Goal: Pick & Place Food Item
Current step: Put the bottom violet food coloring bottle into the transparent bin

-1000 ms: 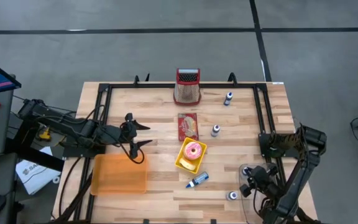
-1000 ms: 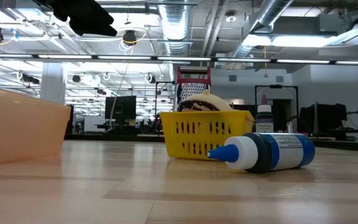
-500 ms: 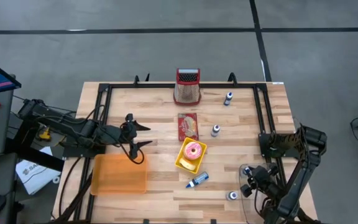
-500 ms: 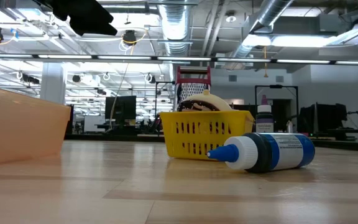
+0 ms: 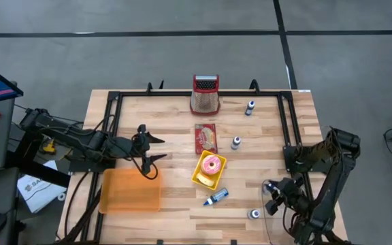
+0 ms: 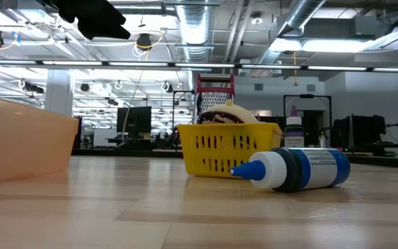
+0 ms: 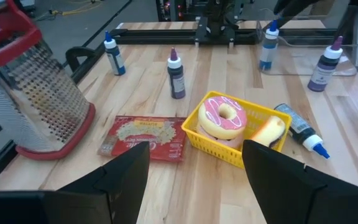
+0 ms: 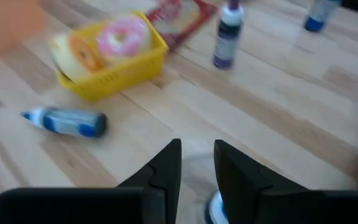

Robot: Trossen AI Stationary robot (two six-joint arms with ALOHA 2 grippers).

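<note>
A pink-iced donut (image 5: 212,164) (image 7: 224,115) lies in a small yellow basket (image 5: 203,178) beside a yellow piece of food (image 7: 270,130), near the table's middle. A red food packet (image 5: 205,138) lies flat just beyond the basket. My left gripper (image 5: 160,148) hangs open above the table, left of the basket and pointing at it. My right gripper (image 5: 271,199) (image 8: 197,146) hovers near the table's near right corner. Its fingers stand slightly apart with bare table between them. A small blue-capped bottle (image 5: 254,214) (image 8: 213,211) stands just below it.
A blue glue bottle (image 5: 216,197) (image 6: 296,168) lies on its side near the basket. An orange tray (image 5: 130,190) sits at the near left, and a red-handled grater (image 5: 206,94) stands at the far edge. Small bottles (image 5: 236,142) (image 5: 250,107) stand right of the packet.
My right arm has lifted a little, raising its gripper above the small bottle at the near right. The bottle has stayed in place. My left arm and everything else on the table have kept still.
</note>
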